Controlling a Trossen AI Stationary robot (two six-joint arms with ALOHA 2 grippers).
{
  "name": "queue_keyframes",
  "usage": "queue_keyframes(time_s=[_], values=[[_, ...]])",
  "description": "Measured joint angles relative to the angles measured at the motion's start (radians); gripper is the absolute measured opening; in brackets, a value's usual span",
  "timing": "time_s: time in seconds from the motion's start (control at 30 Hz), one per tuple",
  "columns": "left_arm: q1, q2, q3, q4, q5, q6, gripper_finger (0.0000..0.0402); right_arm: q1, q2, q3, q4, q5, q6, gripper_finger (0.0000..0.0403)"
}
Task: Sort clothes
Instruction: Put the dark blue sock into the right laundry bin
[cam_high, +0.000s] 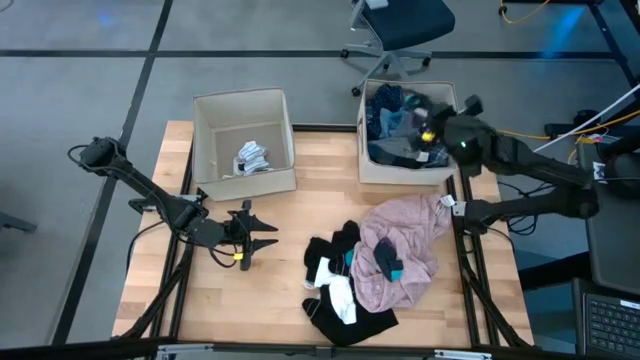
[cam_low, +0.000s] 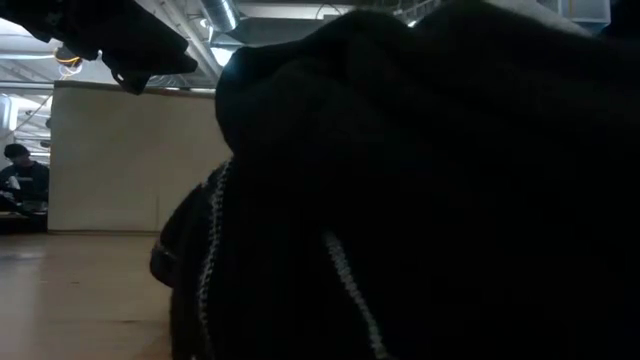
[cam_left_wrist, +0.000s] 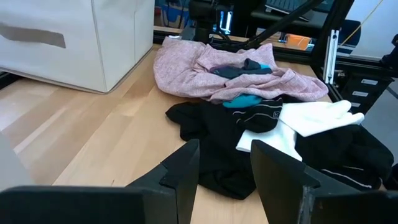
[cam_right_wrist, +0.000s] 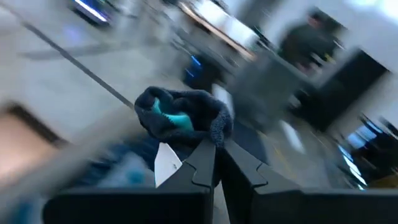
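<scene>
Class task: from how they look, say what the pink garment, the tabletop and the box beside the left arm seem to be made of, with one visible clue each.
Pink garment: soft heathered knit, probably cotton jersey; it crumples in loose folds, matte.
Tabletop: light wood, smooth with a slight sheen; plank lines and grain show.
Box: beige fabric over stiff panels, it seems; flat matte walls, sharp corners.

Bare table (cam_high: 280, 290) beside clothes pile (cam_high: 375, 265)

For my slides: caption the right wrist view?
Right gripper pinches a dark blue garment with a teal patch.
</scene>
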Motion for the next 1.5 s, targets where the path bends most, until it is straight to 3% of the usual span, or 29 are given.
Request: queue_keyframes(time_s=[0.23, 0.5, 0.6, 0.8, 0.93, 1.07, 1.17, 1.5], values=[[0.000, 0.000, 0.000, 0.001, 0.000, -0.003, 0.0135, -0.258, 0.018, 0.000, -0.135, -0.066, 0.117, 0.0021], [0.000, 0.000, 0.000, 0.001, 0.000, -0.004, 0.0135, -0.392, 0.032, -0.001, -0.157, -0.239, 0.127, 0.0029], [0.000, 0.000, 0.000, 0.001, 0.000, -0.002, 0.0135, -0.394, 0.035, -0.001, -0.196, -0.239, 0.146, 0.0061], [0.000, 0.000, 0.000, 0.004, 0.000, -0.002, 0.0135, -0.391, 0.032, -0.001, -0.282, -0.223, 0.199, 0.0163], [0.000, 0.000, 0.000, 0.008, 0.000, -0.005, 0.0135, -0.388, 0.011, -0.001, -0.332, -0.372, 0.280, 0.0212], [0.000, 0.000, 0.000, 0.007, 0.000, -0.005, 0.0135, -0.309, 0.002, -0.001, -0.410, -0.596, 0.376, 0.0232], [0.000, 0.000, 0.000, 0.008, 0.000, -0.002, 0.0135, -0.189, 0.001, -0.004, -0.447, -0.698, 0.414, 0.0234], [0.000, 0.000, 0.000, 0.008, 0.000, -0.001, 0.0135, 0.276, 0.018, -0.172, -0.364, -0.777, 0.608, 0.0234]])
